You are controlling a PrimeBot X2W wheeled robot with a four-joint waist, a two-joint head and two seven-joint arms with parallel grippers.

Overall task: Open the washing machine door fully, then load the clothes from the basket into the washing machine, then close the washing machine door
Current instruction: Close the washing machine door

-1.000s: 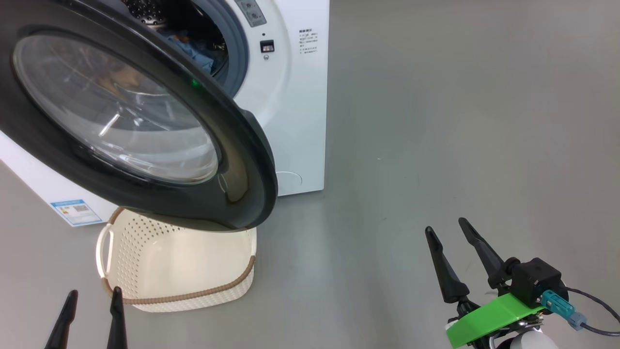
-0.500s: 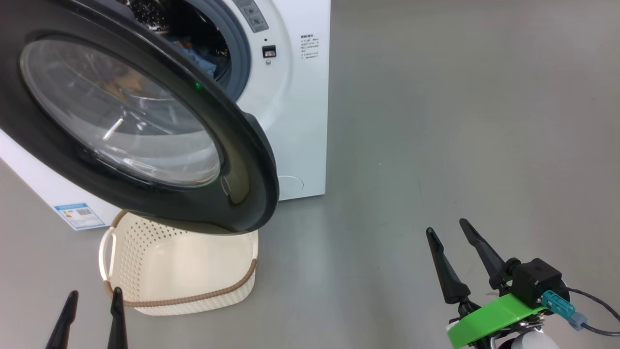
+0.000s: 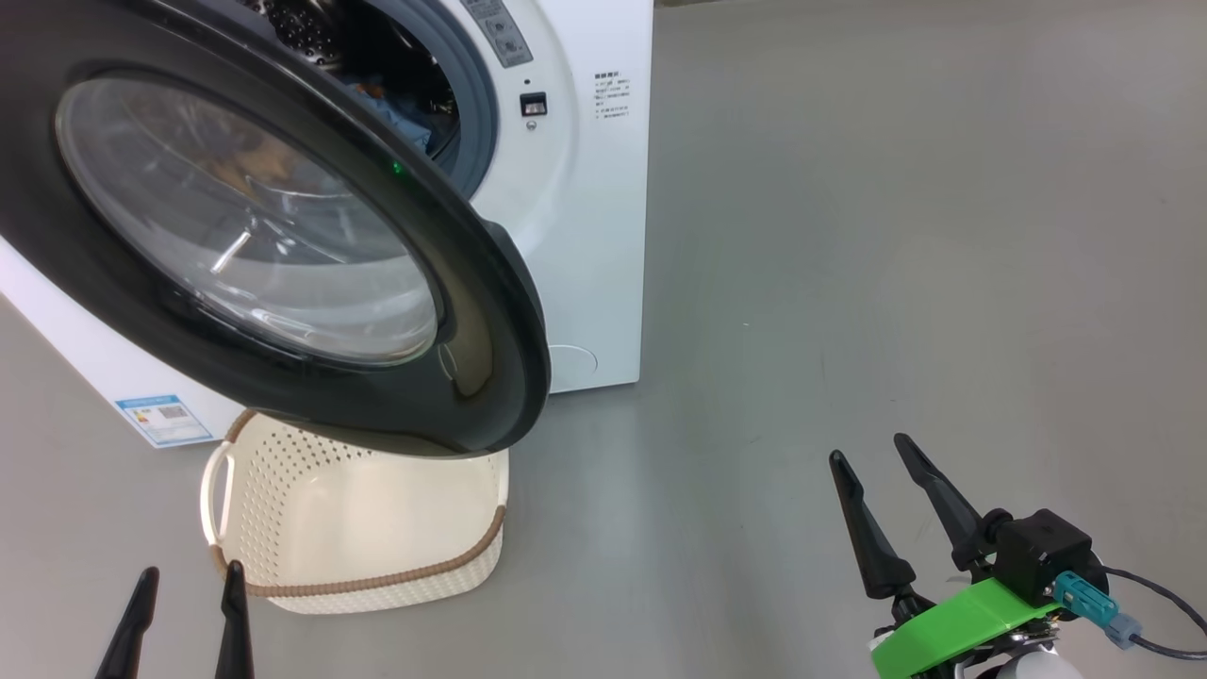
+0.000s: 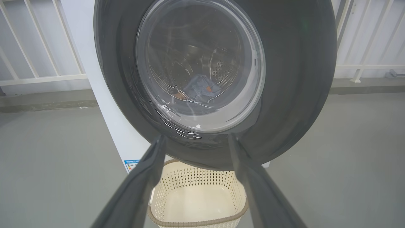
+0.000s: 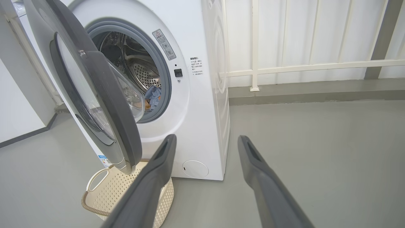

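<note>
The washing machine [image 3: 585, 245] [image 5: 196, 110] stands on the grey floor with its door [image 3: 283, 245] [image 4: 284, 79] [image 5: 104, 107] swung out wide over the basket. Light-blue clothes [image 3: 401, 113] [image 4: 201, 90] [image 5: 154, 95] lie inside the steel drum. Nothing lies in the cream basket [image 3: 358, 528] [image 4: 196, 202] [image 5: 104, 196], which sits on the floor below the door. My left gripper [image 3: 189, 580] is open at the lower left, just short of the basket's near rim, with nothing in it. Well right of the machine, my right gripper [image 3: 868, 453] is open and holds nothing.
A white railing [image 5: 300, 66] runs along the wall behind the machine. A blue label sticker [image 3: 162, 418] marks the machine's side, and a small round flap [image 5: 195, 168] sits low on its front. Bare grey floor [image 3: 896, 236] spreads to the right.
The whole head picture has drifted slightly right and down, so the camera moved. Door, basket and both grippers keep their places.
</note>
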